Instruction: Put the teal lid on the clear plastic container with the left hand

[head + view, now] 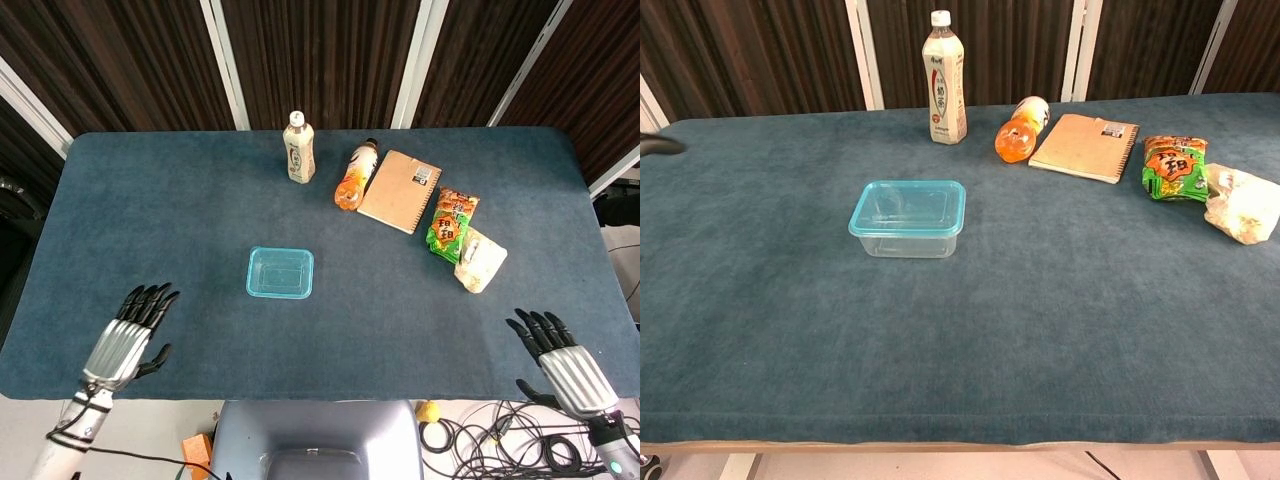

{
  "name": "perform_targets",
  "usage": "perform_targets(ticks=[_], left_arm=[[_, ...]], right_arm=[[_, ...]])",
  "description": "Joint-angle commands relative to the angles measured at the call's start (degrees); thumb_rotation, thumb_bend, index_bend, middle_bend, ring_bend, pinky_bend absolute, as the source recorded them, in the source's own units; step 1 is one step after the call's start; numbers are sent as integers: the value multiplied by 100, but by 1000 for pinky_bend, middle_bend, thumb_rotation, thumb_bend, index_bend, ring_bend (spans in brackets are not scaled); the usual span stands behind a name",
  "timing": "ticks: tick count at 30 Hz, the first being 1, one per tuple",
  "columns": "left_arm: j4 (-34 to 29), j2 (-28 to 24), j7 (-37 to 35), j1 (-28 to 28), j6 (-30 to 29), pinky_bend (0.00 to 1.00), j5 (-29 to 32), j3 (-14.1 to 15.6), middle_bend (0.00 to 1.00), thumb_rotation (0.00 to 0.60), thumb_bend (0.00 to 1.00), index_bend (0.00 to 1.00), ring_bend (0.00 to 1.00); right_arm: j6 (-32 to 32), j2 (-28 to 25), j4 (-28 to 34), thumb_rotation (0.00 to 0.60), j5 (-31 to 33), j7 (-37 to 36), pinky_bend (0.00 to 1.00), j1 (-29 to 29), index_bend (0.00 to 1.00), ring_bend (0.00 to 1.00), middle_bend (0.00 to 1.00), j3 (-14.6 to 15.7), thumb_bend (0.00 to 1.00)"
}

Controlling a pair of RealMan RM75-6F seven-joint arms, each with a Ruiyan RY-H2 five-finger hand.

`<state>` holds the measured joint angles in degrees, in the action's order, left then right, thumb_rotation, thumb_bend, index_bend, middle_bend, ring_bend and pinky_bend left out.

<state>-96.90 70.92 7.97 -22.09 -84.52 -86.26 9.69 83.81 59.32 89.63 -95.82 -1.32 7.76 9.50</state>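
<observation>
My left hand (128, 337) is empty with its fingers spread, well away from the clear plastic container (280, 273), which sits in the middle of the table (150, 210) with the teal lid (908, 207) on top, so I think my job looks done.

The silver-backed, black-fingered left hand (130, 335) is hovering at the near left, palm down, fingers spread and pointing toward the far side, gripping nothing. The matching silver-and-black right hand (558, 358) is sitting at the near right, fingers fanned apart and empty too. Both forearms are running off the near edge.
</observation>
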Motion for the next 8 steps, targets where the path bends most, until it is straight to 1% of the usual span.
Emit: perform_targets(ticks=[1,2,3,5,8], left_arm=[[1219,-122,-1215,998,-855,0,-547,585,0,600,370,0,0],[1396,-75,-1332,1134,-958,0,-532,567,0,600,370,0,0],[1482,-50,-1299,1213,-1011,0,-509,535,0,600,370,0,0],[1531,-50,-1093,1319,-1101,0,-509,470,0,600,369,0,0],[1599,23,-918,1498,-1442,0,-604,287,1,600,368,0,0]], right_arm=[[294,185,-145,600,30,197,0,-288,0,0,0,-52,202],[324,208,-136,600,-53,149,0,-311,0,0,0,-27,202],[328,219,-137,600,-86,147,0,-324,0,0,0,-18,202],[324,252,-132,600,-130,195,0,-336,0,0,0,-28,202],[271,303,-115,600,-177,263,0,-342,0,0,0,-36,202]])
